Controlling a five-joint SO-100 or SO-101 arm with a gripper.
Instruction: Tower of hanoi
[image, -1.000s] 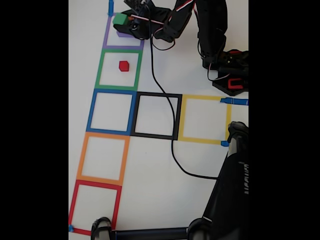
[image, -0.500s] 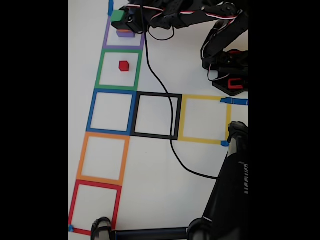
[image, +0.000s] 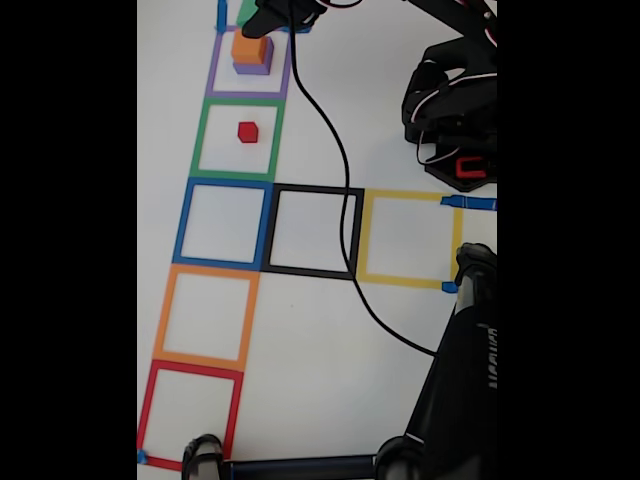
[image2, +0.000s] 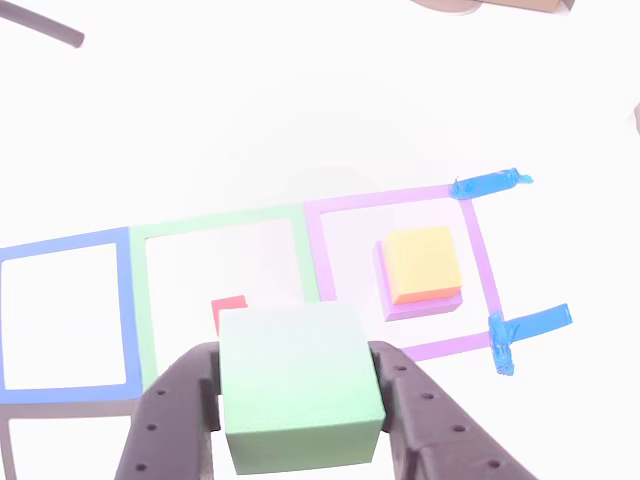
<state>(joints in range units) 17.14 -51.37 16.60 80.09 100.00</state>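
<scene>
In the fixed view an orange cube (image: 251, 47) sits on a purple cube (image: 252, 68) inside the purple tape square. A small red cube (image: 247, 131) lies in the green tape square just below. At the top edge my gripper (image: 262, 16) holds a green cube (image: 246, 12), partly cut off by the frame. In the other view the green cube (image2: 298, 385) is raised above the table between the two dark fingers (image2: 168, 420), gripper (image2: 300, 372) shut on it. Beyond it are the orange cube (image2: 422, 262) on the purple cube (image2: 424, 305), and the red cube (image2: 229, 310), partly hidden.
Blue (image: 222, 222), black (image: 312, 231), yellow (image: 408, 238), orange (image: 205, 316) and red (image: 190, 413) tape squares mark the white table. A black cable (image: 345, 200) crosses the black square. The arm's base (image: 455, 120) stands at right, a dark stand (image: 460, 380) at lower right.
The gripper has risen and moved toward the top edge of the fixed view with the green cube, uncovering the orange cube on the purple one. The red cube has stayed put.
</scene>
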